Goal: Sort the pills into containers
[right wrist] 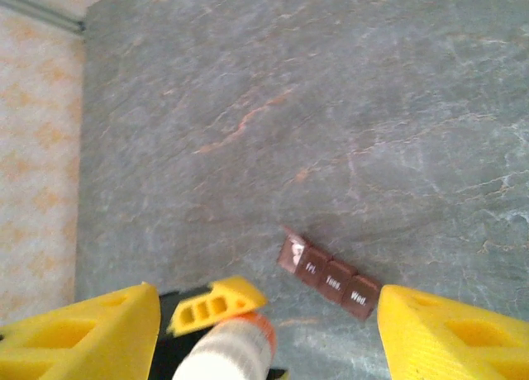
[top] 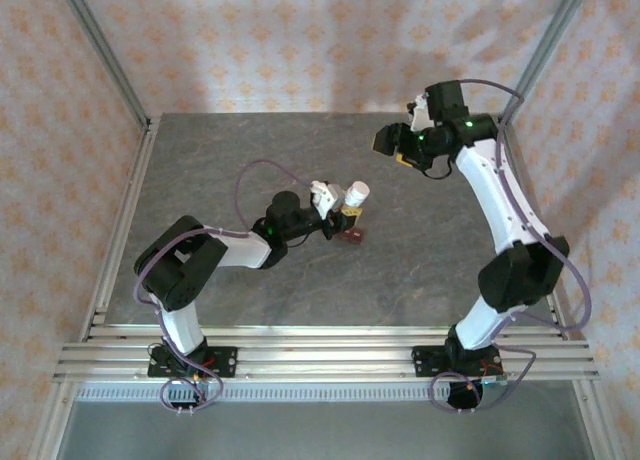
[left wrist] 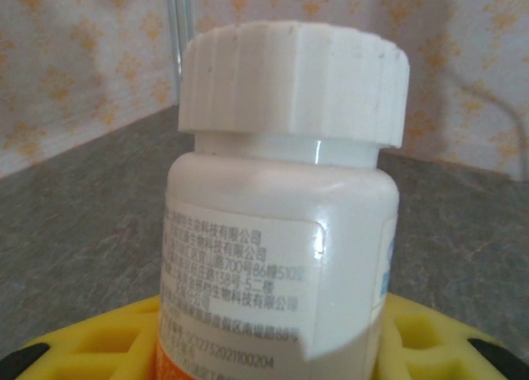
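Left gripper [top: 338, 208] is clamped on the white pill bottle [top: 355, 193], with the ribbed cap [left wrist: 293, 87] on and the printed label facing its wrist cam. It's holding the bottle just beside the reddish-brown containers strip [top: 352, 235], on the strip's far side. The strip lies flat on the grey table [top: 230, 150], and three of its lids read Fri, Tues, Wed in the right wrist view. Right gripper [top: 392, 145] is spread wide with nothing in it, well apart from the strip and looking down on it.
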Action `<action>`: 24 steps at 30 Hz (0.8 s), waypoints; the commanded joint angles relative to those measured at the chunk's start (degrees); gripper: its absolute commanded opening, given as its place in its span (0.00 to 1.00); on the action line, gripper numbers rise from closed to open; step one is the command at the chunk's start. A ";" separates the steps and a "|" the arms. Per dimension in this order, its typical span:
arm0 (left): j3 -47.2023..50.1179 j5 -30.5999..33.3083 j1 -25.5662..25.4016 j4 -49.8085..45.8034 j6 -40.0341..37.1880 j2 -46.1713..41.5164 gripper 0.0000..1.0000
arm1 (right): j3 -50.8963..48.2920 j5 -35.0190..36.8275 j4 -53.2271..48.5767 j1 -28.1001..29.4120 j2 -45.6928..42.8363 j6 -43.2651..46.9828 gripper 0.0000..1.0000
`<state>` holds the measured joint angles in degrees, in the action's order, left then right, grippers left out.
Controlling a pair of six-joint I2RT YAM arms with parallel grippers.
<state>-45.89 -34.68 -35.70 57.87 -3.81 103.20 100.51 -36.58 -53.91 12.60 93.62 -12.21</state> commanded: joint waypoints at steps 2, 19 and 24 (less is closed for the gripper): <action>-2.66 -4.88 1.40 0.60 3.86 -1.41 0.00 | -3.28 -5.17 -0.09 0.40 -3.64 6.89 0.70; -4.92 -9.09 2.22 -4.54 4.17 -0.88 0.00 | -0.05 -3.93 -5.82 6.53 1.22 11.80 0.71; -5.17 -9.18 2.30 -4.89 4.08 -0.81 0.00 | -0.13 -4.39 -6.16 6.89 1.74 12.21 0.70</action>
<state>-48.84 -42.65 -33.74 52.88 0.21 103.20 98.39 -41.52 -58.50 19.18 95.44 -1.58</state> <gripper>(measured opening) 0.436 0.705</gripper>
